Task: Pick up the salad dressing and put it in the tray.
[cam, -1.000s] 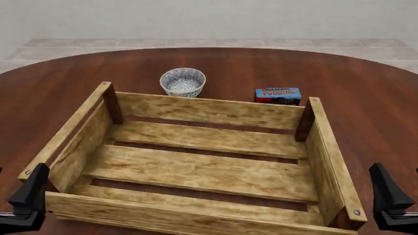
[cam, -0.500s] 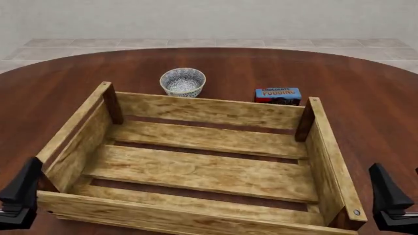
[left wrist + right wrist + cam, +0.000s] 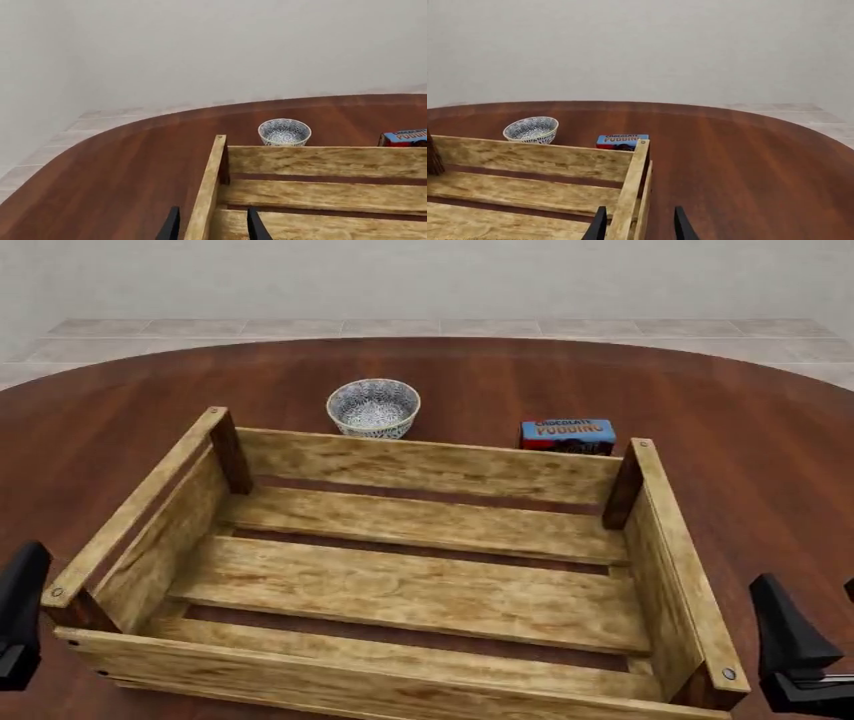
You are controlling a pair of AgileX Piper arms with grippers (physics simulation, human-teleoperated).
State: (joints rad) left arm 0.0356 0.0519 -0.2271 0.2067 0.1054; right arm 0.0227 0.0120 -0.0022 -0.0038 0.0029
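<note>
The salad dressing is out of view in every frame. The tray (image 3: 427, 468) is a large light-wood slatted crate with dark corner posts in the middle of the table, with nothing inside it. It also shows in the left wrist view (image 3: 320, 160) and the right wrist view (image 3: 527, 157). My left gripper (image 3: 14, 612) sits at the tray's near left corner, outside it. In its wrist view the left gripper (image 3: 212, 227) is open, its dark fingers apart. My right gripper (image 3: 790, 642) is at the near right corner, and the right gripper (image 3: 639, 227) is open too.
A small patterned white bowl (image 3: 374, 406) stands behind the tray's far wall, left of centre. A blue chocolate pudding box (image 3: 569, 434) lies behind the far right corner. The round dark-wood table (image 3: 747, 410) extends around the tray, with tiled floor beyond.
My left gripper has slid further left, toward the front view's edge. The right gripper has barely moved. The tray, bowl and box stay put.
</note>
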